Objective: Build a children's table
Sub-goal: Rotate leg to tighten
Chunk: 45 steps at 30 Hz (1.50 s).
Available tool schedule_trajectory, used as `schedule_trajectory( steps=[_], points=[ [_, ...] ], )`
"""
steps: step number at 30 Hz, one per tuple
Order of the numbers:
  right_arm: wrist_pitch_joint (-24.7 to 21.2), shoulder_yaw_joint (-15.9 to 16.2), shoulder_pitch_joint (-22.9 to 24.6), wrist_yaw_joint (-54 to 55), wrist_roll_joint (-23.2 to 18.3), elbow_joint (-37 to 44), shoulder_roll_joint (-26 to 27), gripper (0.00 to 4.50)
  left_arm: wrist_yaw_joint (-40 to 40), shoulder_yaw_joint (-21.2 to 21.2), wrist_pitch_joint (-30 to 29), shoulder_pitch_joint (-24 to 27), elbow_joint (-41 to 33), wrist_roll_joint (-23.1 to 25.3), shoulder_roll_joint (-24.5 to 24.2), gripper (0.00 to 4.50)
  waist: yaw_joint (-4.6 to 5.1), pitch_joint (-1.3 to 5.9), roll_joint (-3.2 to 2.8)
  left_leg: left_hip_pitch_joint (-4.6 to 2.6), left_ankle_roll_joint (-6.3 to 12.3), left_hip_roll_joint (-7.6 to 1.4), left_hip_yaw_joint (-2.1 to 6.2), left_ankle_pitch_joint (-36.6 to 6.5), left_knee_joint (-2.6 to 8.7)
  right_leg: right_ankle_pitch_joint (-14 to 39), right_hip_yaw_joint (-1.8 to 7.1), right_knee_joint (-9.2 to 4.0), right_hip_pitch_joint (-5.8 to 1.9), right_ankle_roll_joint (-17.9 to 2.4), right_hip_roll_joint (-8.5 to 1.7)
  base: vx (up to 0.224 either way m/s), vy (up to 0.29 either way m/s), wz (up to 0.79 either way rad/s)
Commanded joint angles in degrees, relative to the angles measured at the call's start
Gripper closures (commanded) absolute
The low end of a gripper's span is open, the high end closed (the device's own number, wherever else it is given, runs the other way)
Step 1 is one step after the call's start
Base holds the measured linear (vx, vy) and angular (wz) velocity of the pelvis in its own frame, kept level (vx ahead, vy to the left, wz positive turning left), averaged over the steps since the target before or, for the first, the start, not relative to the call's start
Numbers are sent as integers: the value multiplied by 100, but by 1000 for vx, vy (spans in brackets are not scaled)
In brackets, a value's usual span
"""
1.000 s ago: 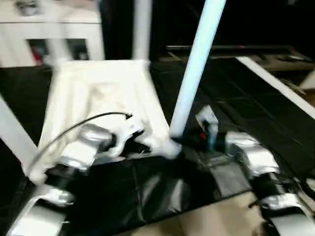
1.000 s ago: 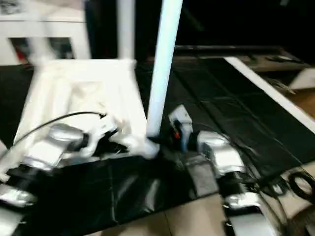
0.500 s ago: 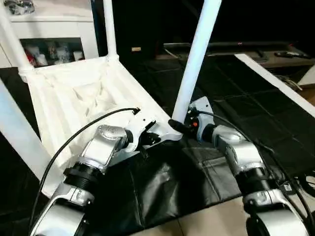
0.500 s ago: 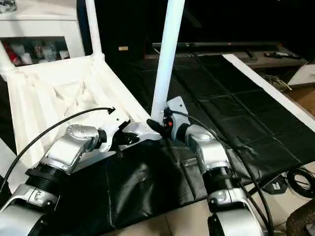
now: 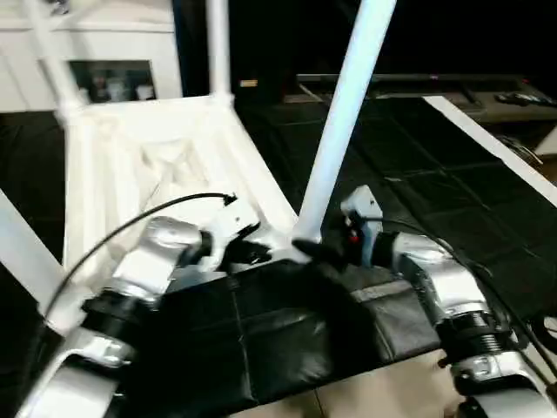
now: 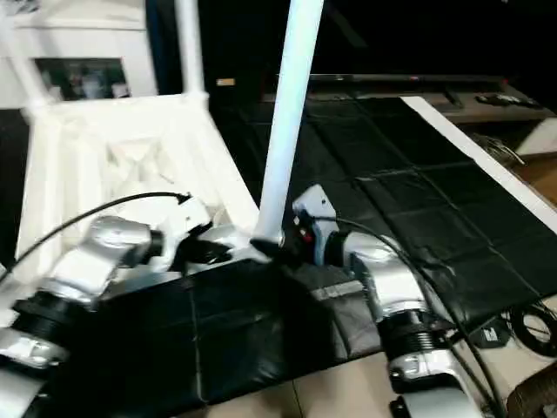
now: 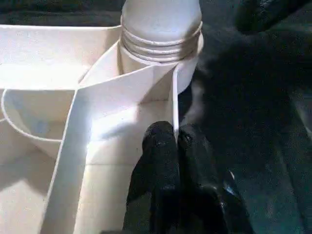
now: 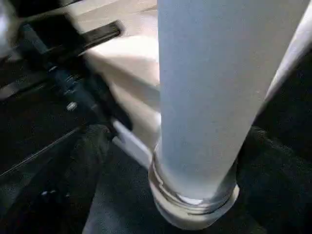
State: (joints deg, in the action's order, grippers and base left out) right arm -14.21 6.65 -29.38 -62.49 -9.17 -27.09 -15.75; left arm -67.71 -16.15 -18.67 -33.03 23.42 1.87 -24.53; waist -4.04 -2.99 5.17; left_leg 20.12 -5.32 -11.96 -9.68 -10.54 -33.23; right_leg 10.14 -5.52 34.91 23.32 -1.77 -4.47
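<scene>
On the black floor mat (image 6: pixel 418 200), ahead of both forearms: one children's table, white plastic, lying upside down.

- Table top (image 5: pixel 157 165): ribbed underside facing up, flat on the mat.
- Legs: four in view, all rising from corners. Near-right leg (image 5: pixel 344 113), far-right leg (image 5: pixel 218 48), far-left leg (image 5: pixel 48 52), near-left leg (image 5: pixel 22 252).
- Corner socket (image 7: pixel 161 53), near right: holds the foot of the near-right leg. Several thread rings show above the socket rim, so the leg is probably not turned fully home.
- Left gripper (image 7: pixel 170 141): fingers pressed together on a thin upright rib of the table top, just beside that socket. No change in grip over the last second; it moves along with the top as that swings.
- Right gripper (image 5: pixel 320 252): low at the foot of the near-right leg. Its fingers, close against the leg half a second ago, now stand spread wide to either side and hold nothing.
- Background: white cabinet (image 5: pixel 113 52), beyond the far edge of the table top.

Change noted: right hold on the leg let go; the leg stays upright in its socket unaided.

Meaning for the task: probably a regrasp between turns, or the last leg judged done. With four legs up, what remains is likely final tightening and setting the table on its feet.
</scene>
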Motion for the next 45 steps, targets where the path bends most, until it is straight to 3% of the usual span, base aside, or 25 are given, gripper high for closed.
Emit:
schedule_trajectory(
  steps=[1,6,11,13,15,16,20,38,42,45],
  points=[
    [-90,128,-86,-642,-107,24,-183,5,-640,-191,362,-38,-338,-213,-51,450,-3,356,-76,-24,260,-175,7,-956,375,1161,337,-393,-326,-1030,-394,0,0,0],
    [108,259,-226,-1231,-117,-83,-448,5,-1014,-322,599,-79,-271,-225,-245,450,-105,355,-70,-40,241,-183,-15,-831,365,961,343,-352,-323,-1158,-404,0,0,0],
    [279,392,-329,-1589,-116,-215,-484,5,-1254,-384,667,-38,-351,-287,-323,450,-135,354,-71,-35,170,-185,-12,-878,366,1032,343,-351,-329,-1145,-410,0,0,0],
    [424,464,-383,-1717,-67,-402,-433,5,-1248,-415,693,-10,-363,-266,-330,450,-147,353,-25,-19,155,-181,-14,-896,358,1165,340,-362,-335,-1123,-421,0,0,0],
    [488,497,-399,-1763,-49,-476,-415,5,-1243,-437,699,2,-372,-252,-337,450,-151,355,-30,-24,156,-180,-13,-884,357,1206,340,-360,-329,-1102,-420,0,0,0],
    [507,508,-416,-1822,-56,-520,-416,33,-1272,-444,729,2,-359,-255,-345,450,-146,357,-29,-24,159,-185,-10,-853,356,1167,339,-352,-326,-1108,-414,0,0,0],
    [502,521,-507,-2113,-133,-699,-425,46,-1353,-477,859,16,-275,-229,-383,450,-148,358,-30,-20,177,-186,-10,-853,351,1149,334,-343,-329,-1114,-407,0,0,0],
    [691,402,-591,-2431,-361,-1041,-381,207,-1272,-475,869,-73,-58,-216,-392,450,-192,370,-42,-19,176,-183,-26,-796,328,1069,332,-322,-332,-1149,-400,0,0,0],
    [506,282,-417,-1958,-428,-881,-247,226,-1004,-373,551,-73,-84,-275,-253,450,-212,372,-54,-38,120,-190,-20,-821,337,1103,335,-324,-322,-1127,-403,0,0,0],
    [335,225,-347,-1182,-247,-845,-83,237,-585,-274,220,-95,-173,-278,-28,450,-177,339,-59,-20,39,-170,-1,-1046,361,1569,327,-383,-325,-992,-409,0,0,0]
  ],
)
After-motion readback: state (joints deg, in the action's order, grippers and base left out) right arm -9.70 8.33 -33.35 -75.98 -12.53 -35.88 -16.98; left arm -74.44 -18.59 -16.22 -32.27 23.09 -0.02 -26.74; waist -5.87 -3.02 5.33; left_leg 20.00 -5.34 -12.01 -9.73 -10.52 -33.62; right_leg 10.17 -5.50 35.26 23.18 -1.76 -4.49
